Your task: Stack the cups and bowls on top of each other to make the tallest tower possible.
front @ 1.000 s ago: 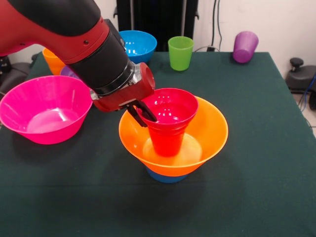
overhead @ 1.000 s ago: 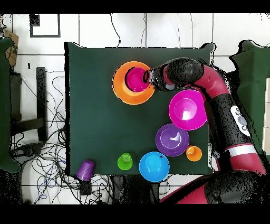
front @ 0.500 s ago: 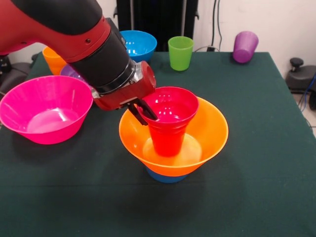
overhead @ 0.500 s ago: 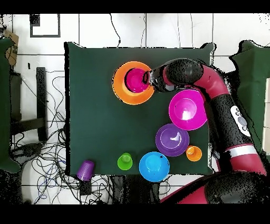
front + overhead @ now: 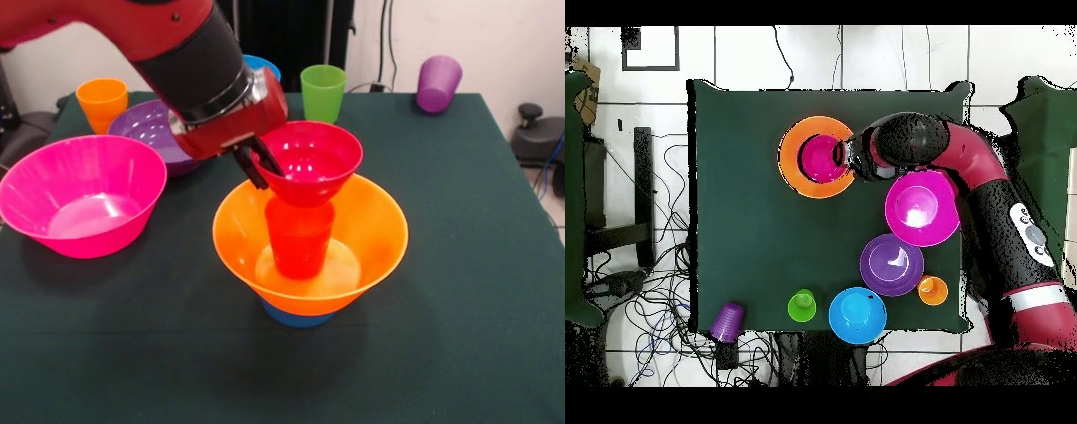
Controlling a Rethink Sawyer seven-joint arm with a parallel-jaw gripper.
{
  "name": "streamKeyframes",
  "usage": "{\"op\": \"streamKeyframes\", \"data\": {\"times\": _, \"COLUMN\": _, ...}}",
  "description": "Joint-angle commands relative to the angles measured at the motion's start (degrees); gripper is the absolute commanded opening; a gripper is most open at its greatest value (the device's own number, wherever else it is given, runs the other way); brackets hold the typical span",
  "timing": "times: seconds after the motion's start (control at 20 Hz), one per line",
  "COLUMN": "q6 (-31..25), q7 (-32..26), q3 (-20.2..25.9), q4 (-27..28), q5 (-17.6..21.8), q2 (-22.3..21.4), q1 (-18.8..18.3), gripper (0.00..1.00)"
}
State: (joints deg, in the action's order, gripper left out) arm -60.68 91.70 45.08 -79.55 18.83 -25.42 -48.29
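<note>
My gripper [image 5: 256,168] is shut on the left rim of the small red bowl [image 5: 309,159], holding it upright right over the red-orange cup [image 5: 300,238]. Whether the bowl's base still touches the cup's mouth I cannot tell. The cup stands inside the large orange bowl [image 5: 375,230], which rests on the small light-blue bowl [image 5: 296,316]; together they form the tower near the table's middle. From overhead, the gripper [image 5: 852,160] sits at the red bowl's [image 5: 823,157] right side, inside the orange bowl's rim [image 5: 793,160].
The large pink bowl [image 5: 79,199] lies to the left, with the purple bowl [image 5: 150,128] and a yellow-orange cup [image 5: 101,102] behind it. A blue bowl [image 5: 265,66], a green cup [image 5: 322,93] and a tipped purple cup [image 5: 439,84] line the far edge.
The gripper has risen with the small red bowl, lifting it up off the red-orange cup. The arm moved up too, uncovering the purple bowl and the yellow-orange cup.
</note>
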Motion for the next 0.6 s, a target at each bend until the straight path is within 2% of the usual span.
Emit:
{"op": "streamKeyframes", "data": {"times": 0.05, "q6": -2.3, "q7": 0.3, "q3": -4.2, "q4": -3.3, "q5": 0.9, "q2": -3.2, "q1": 1.2, "gripper": 0.0}}
{"op": "streamKeyframes", "data": {"times": 0.6, "q6": 0.2, "q7": -0.1, "q3": -4.8, "q4": -1.8, "q5": 1.7, "q2": -1.1, "q1": 1.4, "gripper": 0.0}}
